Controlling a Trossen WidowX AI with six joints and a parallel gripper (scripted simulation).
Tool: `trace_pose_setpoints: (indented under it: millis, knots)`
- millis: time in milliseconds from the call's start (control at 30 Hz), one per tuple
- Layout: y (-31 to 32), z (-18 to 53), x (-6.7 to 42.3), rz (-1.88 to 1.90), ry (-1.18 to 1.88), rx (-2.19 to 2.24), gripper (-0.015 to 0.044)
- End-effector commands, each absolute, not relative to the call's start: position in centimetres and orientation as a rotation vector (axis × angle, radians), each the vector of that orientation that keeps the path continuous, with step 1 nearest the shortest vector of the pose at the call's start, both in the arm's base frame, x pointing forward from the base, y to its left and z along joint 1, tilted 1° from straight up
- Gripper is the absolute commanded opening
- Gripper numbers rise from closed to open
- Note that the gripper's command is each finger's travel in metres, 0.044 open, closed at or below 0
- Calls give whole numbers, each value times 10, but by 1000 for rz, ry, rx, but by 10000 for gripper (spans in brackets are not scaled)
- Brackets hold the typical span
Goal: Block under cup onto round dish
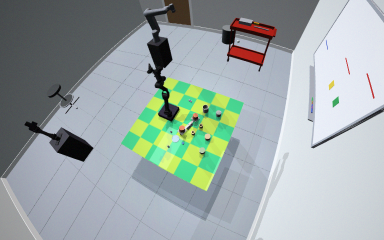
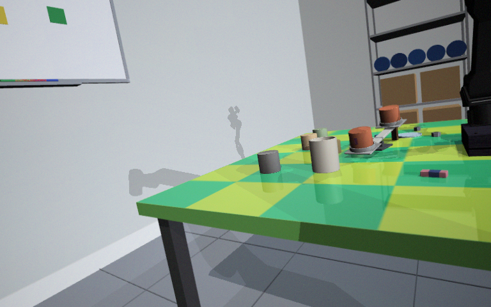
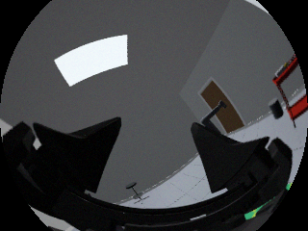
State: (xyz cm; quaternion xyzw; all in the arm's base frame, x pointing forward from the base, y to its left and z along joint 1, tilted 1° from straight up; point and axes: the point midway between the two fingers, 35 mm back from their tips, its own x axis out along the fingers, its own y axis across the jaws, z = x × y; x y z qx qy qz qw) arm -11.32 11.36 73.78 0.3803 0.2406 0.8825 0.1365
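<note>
Wide-spread, the pincer [image 3: 156, 144] holds nothing between its two dark fingers, and the wrist view through them looks out at a grey wall, a brown door [image 3: 219, 104] and a bit of the red cart [image 3: 291, 90], not at the table. From the top view the arm [image 1: 165, 97] stands stretched upright on its black base [image 1: 175, 116] at the far-left part of the checkered green and yellow table [image 1: 198, 175], well apart from the balance. The balance [image 2: 376, 142] lies near the table's middle, tilted, with one orange cup [image 2: 360, 136] on its low end and the other orange cup [image 2: 389, 113] on its raised end; the block is not visible under either. The pale round dish [image 1: 175, 138] rests just beside the cup [image 1: 181, 129] nearer the table's front. Around the balance stand loose cylinders: a cream one [image 2: 324, 154] and a dark grey one [image 2: 268, 162] on the near side in the exterior view, with a tan one [image 2: 308, 141] and a pale green one [image 2: 319, 132] behind them. A small pink and blue piece [image 2: 433, 173] lies apart on a green square, and tiny dark bits [image 2: 435, 133] sit close to the dish.
</note>
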Motion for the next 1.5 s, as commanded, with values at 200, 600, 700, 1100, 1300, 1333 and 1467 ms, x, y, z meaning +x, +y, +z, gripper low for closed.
trace_pose_setpoints:
  millis: [200,600,700,1100,1300,1333,1467]
  knots:
    - [85,750,-114,2670,754,1214,440]
    - [17,765,-99,2931,935,1464,440]
    - [-1,766,-91,3003,985,1521,440]
    - [-63,760,-50,3287,1153,1724,440]
    - [-81,754,-30,3392,1230,1791,440]
    - [-85,752,-26,3414,1247,1804,440]
    - [-100,743,-5,3517,1327,1862,440]
